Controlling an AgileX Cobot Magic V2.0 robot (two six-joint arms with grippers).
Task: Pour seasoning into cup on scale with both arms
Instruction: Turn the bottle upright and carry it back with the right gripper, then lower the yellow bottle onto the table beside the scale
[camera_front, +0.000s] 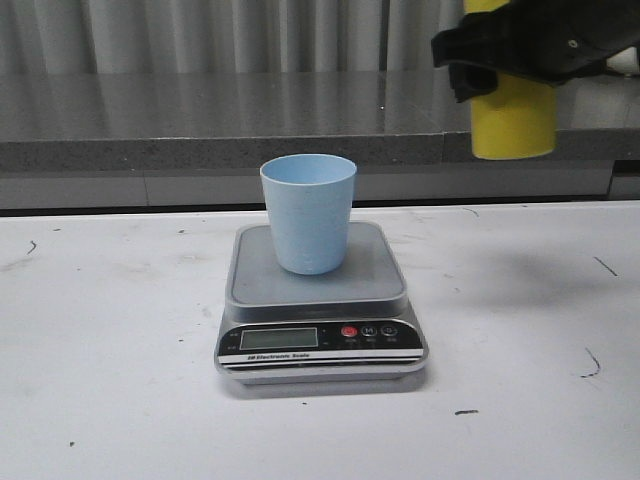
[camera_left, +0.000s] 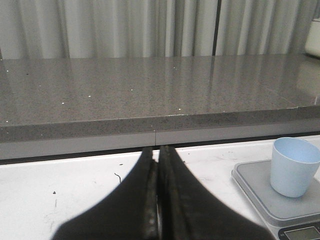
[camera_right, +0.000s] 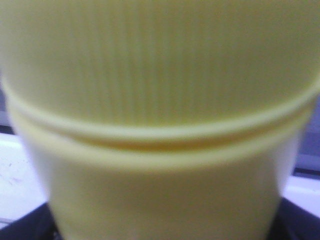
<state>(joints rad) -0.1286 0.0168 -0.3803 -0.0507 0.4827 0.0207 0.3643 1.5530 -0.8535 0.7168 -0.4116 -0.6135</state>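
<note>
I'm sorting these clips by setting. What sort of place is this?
Probably a lab or test bench rather than a home kitchen: a scuffed white table, a grey stone-look counter backed by pale curtains, and just a scale with a blue cup.

Pale blue handleless cup (camera_front: 308, 214), upright and open-mouthed, standing centred on the square platform of a silver-grey digital scale (camera_front: 320, 320) on a white table, yellow seasoning bottle (camera_front: 512, 122) held aloft to the cup's upper right, top cropped.
</note>
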